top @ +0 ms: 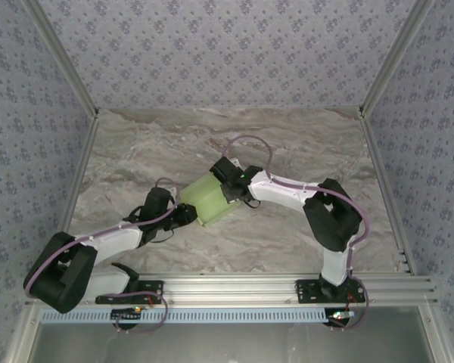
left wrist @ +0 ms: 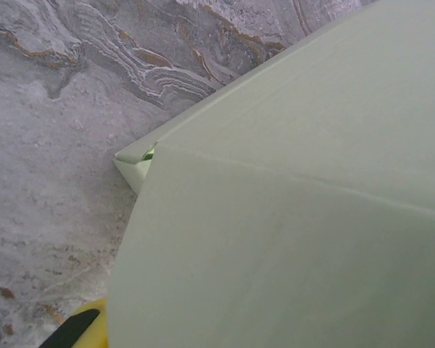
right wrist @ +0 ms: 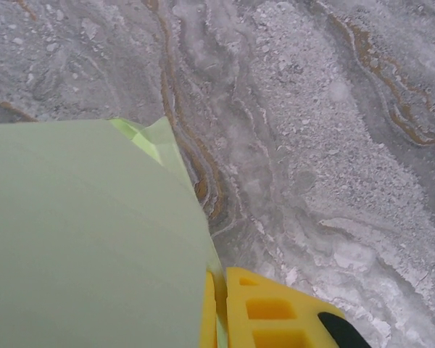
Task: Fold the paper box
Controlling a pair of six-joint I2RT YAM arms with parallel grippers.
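The paper box point(top: 206, 198) lay a little left of the middle of the table point(top: 303, 144), a pale green card shape partly folded, raised at its far side and sloping down toward the near edge, between the two grippers. In the left wrist view its surface point(left wrist: 297, 217) took up most of the frame, with one straight crease running across it and a small folded corner poking out at its left. In the right wrist view the card point(right wrist: 87, 232) showed a small bent tab at its upper edge. The right gripper point(top: 228, 187) met the box at its far right corner, and in the right wrist view it point(right wrist: 219, 319) was clamped on the thin edge of the card, caught between its yellow pads point(right wrist: 268, 312). The left gripper point(top: 185, 214) touched the box's near left side; the card hid all but a bit of one yellow finger point(left wrist: 90, 337), so I cannot tell whether it was gripping or merely resting against the card. Around them spread the grey marbled table, bordered by patterned walls point(top: 30, 113).
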